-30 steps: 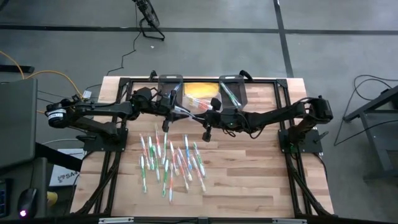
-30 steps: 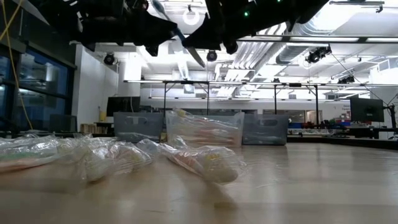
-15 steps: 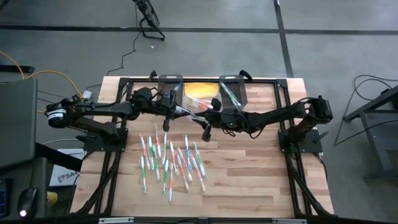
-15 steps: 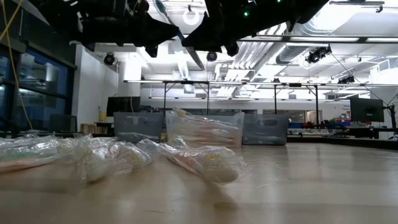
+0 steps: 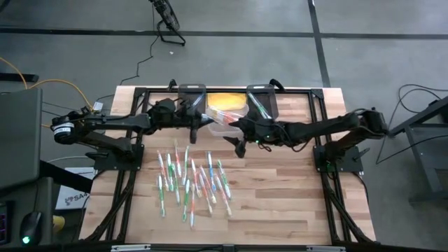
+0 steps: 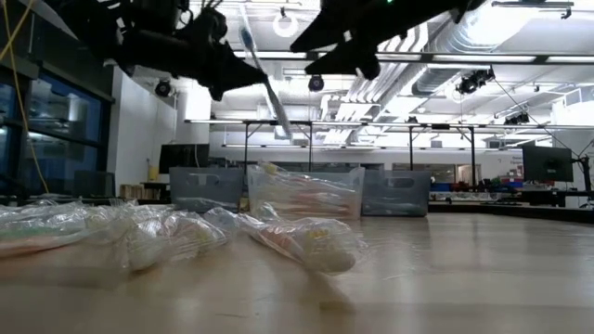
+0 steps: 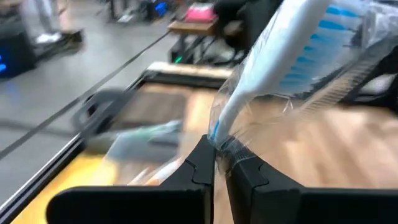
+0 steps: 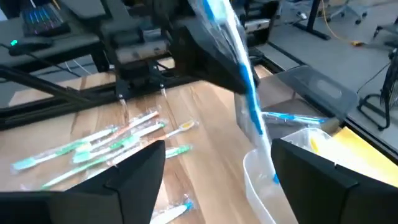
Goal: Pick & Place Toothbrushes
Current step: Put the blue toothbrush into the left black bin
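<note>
The left claw (image 7: 217,163) is clenched on just the neck of a blue-and-white toothbrush (image 7: 273,68) in crinkly clear wrap; so thin a pinch could slip or swing. Just beyond, the right claw (image 8: 214,165) stands released. Below, loose toothbrushes (image 5: 192,178) litter the bench (image 5: 280,203).

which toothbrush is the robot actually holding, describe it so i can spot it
Look above the table's back middle, near the clear bin. The left gripper pinches a blue-and-white wrapped toothbrush; it alone hangs in the air, unlike the scattered toothbrushes below.
</note>
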Controlling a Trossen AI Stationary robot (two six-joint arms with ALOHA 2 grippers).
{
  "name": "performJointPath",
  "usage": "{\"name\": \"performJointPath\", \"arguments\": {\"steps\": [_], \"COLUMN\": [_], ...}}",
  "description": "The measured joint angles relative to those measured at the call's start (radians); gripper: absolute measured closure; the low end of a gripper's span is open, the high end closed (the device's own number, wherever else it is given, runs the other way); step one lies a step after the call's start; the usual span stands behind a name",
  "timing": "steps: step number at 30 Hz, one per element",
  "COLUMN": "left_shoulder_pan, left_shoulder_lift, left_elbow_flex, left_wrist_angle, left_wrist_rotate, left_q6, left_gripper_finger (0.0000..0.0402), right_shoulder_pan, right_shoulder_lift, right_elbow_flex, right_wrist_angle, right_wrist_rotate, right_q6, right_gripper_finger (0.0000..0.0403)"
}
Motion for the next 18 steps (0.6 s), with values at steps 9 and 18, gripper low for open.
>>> {"name": "performJointPath", "arguments": {"steps": [9, 18], "left_shoulder_pan": [0.0, 0.094], "left_shoulder_lift": [0.0, 0.01], "left_elbow_flex": [0.303, 0.508], "left_wrist_angle": [-0.553, -0.968], "left_wrist_rotate": [-0.272, -0.314], "left_q6": [0.069, -0.016], "left_gripper_finger": [0.0393, 0.0393], "right_shoulder_pan": [0.009, 0.012], "right_shoulder_lift": [-0.041, -0.041], "right_elbow_flex": [0.0, 0.0], "right_wrist_angle": [-0.122, -0.145], "right_wrist_rotate": [0.0, 0.0], "right_q6": [0.048, 0.079], "right_gripper_finger": [0.0113, 0.0112]}}
